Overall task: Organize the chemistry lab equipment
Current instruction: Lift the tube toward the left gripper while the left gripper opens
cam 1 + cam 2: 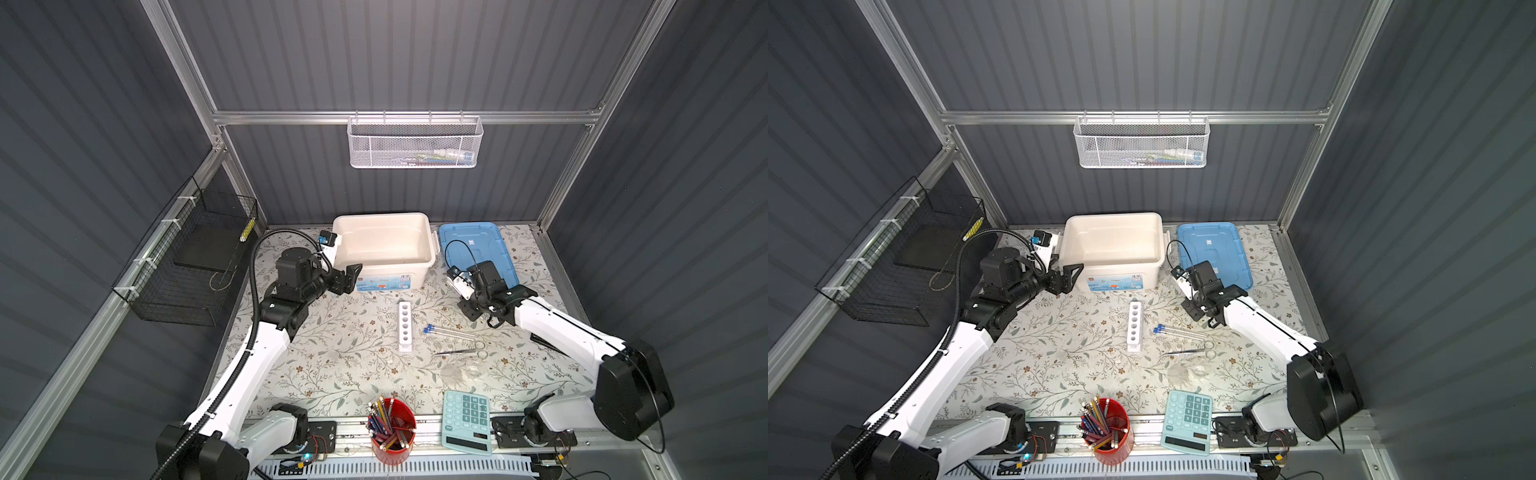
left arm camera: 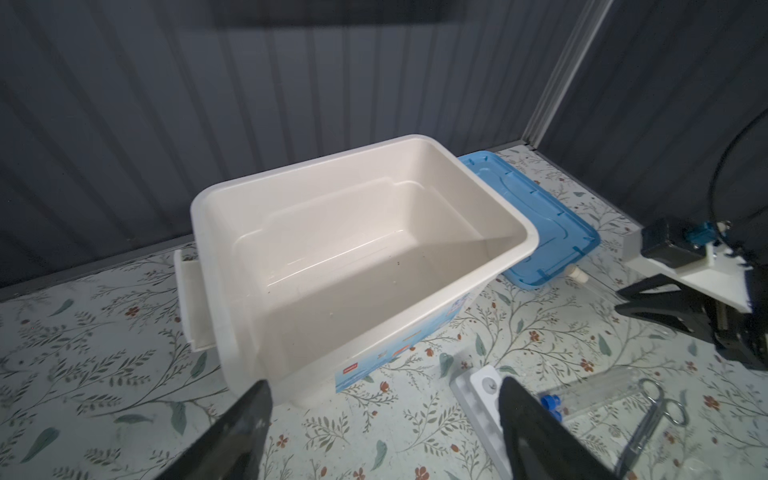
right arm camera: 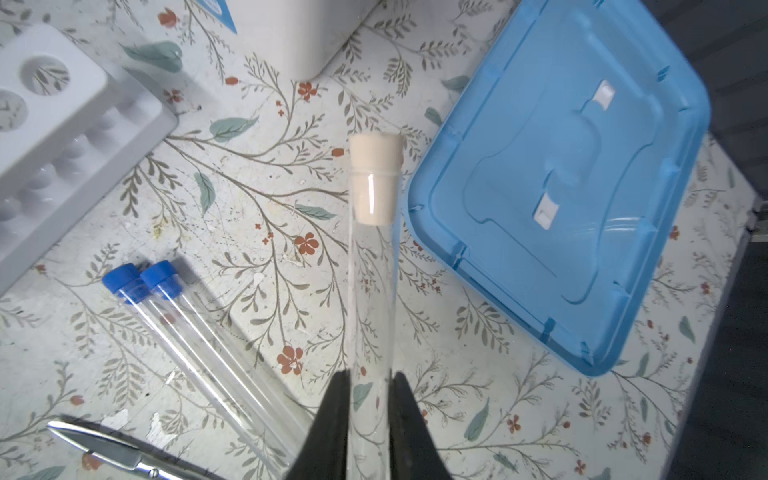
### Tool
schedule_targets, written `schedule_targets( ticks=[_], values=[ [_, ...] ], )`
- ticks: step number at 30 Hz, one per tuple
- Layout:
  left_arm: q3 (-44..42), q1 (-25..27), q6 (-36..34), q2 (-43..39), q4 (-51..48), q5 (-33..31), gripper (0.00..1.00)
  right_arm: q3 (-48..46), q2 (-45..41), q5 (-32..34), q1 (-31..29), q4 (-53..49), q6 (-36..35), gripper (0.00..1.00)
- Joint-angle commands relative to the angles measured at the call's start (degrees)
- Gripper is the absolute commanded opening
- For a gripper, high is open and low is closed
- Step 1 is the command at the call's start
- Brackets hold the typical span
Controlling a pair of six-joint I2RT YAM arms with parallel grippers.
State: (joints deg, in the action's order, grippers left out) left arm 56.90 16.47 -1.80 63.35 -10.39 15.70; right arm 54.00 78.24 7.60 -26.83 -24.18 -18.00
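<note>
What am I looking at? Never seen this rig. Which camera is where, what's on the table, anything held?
Two robot arms with pincer grippers share a flowered table. Two pictures look down on the whole scene from overhead; the other two come from a camera on each wrist. On the table: an open white box, a blue lid beside it, a white rack with empty holes, two blue-capped tubes, a scissors-like tool, faint clear glassware, a red cup of pencils, a calculator. The right gripper is shut on a clear tube with a cream stopper. The left gripper is open and empty, near the box.
</note>
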Motion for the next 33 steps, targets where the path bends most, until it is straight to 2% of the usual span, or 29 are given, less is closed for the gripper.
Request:
schedule_targets(
  ticks=[1, 5, 11, 17, 25, 33],
  values=[
    [3.02, -0.12, 1.76, 1.71, -1.27, 10.10, 0.84, -0.47, -3.83, -2.10, 0.05, 0.56, 1.45, 0.17],
    [5.11, 1.20, 2.55, 3.76, -2.16, 12.82, 0.82, 0.19, -7.42, -3.39, -0.68, 0.37, 1.64, 0.17],
    [8.21, 7.87, 3.29, 7.33, -1.35, 14.60, 0.81, 1.40, -10.28, -5.44, -3.81, 2.83, 2.44, 0.18],
    [9.26, 12.85, 7.44, 11.11, 4.66, 17.68, 0.80, 2.15, -11.47, -6.76, -6.93, 6.67, 2.96, 0.18],
    [7.89, 13.49, 12.88, 12.81, 11.72, 22.11, 0.76, 2.80, -13.55, -9.44, -10.23, 10.46, 3.76, 0.18],
    [7.13, 13.53, 16.02, 13.29, 15.40, 24.55, 0.68, 3.83, -11.51, -11.40, -12.71, 15.89, 4.46, 0.18]
  ],
)
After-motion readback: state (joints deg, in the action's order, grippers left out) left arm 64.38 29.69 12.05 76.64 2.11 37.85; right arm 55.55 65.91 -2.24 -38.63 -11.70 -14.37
